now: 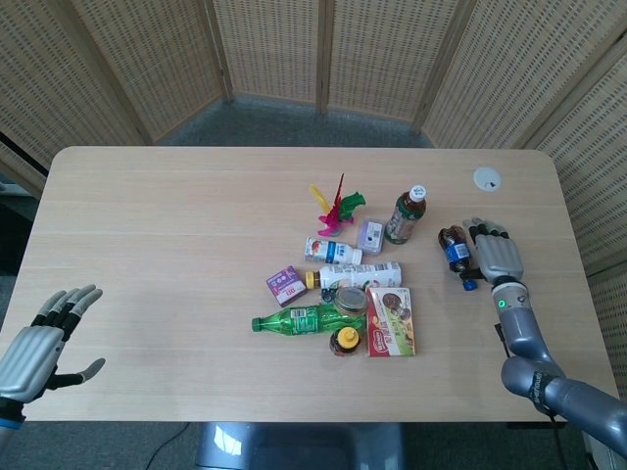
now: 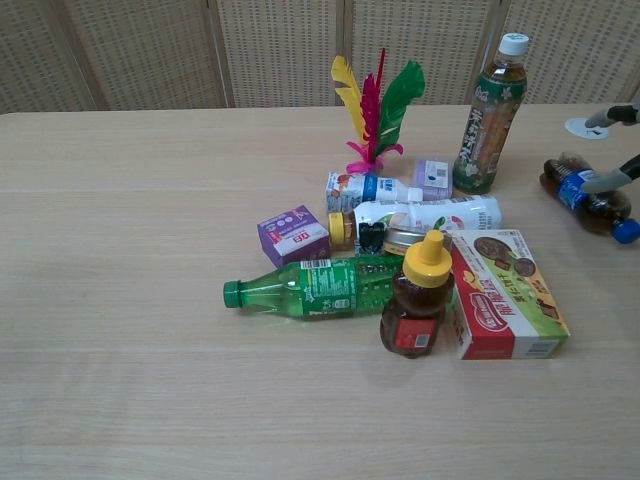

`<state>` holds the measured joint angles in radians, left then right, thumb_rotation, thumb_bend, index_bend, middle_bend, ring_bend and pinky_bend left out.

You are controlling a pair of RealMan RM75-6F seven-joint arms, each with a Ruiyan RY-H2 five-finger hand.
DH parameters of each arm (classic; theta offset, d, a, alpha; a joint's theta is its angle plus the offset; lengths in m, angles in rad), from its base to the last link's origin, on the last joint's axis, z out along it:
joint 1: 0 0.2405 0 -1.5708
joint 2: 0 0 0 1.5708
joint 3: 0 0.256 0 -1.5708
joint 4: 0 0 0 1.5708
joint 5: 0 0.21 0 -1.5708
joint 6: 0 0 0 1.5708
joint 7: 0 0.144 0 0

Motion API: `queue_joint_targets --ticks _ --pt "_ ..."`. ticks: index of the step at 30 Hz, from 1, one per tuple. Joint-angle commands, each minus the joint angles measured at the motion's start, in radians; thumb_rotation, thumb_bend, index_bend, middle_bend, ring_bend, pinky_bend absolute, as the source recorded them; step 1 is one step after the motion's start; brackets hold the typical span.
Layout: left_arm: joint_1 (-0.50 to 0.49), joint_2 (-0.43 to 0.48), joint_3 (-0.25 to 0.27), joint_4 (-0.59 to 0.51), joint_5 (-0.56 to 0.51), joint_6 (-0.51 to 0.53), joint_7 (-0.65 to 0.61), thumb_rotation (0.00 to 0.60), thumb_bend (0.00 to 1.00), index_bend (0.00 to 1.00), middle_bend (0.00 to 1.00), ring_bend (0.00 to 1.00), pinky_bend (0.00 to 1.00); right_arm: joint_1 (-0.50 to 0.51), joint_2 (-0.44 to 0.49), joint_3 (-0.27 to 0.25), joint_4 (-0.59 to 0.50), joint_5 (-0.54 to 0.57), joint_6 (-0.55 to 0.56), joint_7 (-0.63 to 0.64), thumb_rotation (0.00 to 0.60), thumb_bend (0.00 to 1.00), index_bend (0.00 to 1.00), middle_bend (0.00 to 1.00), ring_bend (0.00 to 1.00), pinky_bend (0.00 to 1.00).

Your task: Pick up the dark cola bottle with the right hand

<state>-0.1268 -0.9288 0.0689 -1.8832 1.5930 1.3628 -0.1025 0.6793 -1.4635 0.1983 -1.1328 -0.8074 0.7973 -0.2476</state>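
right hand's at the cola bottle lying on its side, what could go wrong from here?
1. The dark cola bottle lies on its side, so it may roll away if the right robot hand nudges it before closing.
2. The robot hand sits beside the bottle rather than around it; a grasp from here could slip off the round body.
3. The upright tea bottle stands close by; a pushed cola bottle might knock it over.

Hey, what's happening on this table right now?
The robot is going for the dark cola bottle, which lies on its side on the table, right of the upright tea bottle. Its right hand is beside the bottle with fingers reaching over it, but nothing is lifted yet. The left hand hangs open at the near left corner, away from the clutter.
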Motion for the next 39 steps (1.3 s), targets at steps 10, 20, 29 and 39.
queue_joint_targets --ticks 10,20,29,39 --pt "0.012 0.002 0.005 0.016 -0.009 0.008 -0.013 0.6 0.3 0.05 0.0 0.0 0.0 0.098 -0.192 0.031 0.307 0.108 -0.132 -0.078 0.419 0.16 0.0 0.0 0.0 0.0" --pt "0.009 0.008 0.001 0.002 -0.014 0.003 0.003 0.6 0.3 0.05 0.0 0.0 0.0 0.094 -0.268 0.039 0.453 0.125 -0.201 -0.075 0.416 0.16 0.0 0.0 0.0 0.0" --pt "0.013 0.018 0.0 -0.011 -0.024 0.005 0.015 0.6 0.3 0.05 0.0 0.0 0.0 0.107 -0.32 0.066 0.571 0.121 -0.249 -0.063 0.6 0.17 0.03 0.06 0.06 0.01" --pt "0.021 0.028 0.0 -0.016 -0.029 0.013 0.018 0.6 0.3 0.05 0.0 0.0 0.0 0.1 -0.373 0.101 0.643 0.037 -0.205 0.039 0.6 0.19 0.6 0.8 0.91 0.74"
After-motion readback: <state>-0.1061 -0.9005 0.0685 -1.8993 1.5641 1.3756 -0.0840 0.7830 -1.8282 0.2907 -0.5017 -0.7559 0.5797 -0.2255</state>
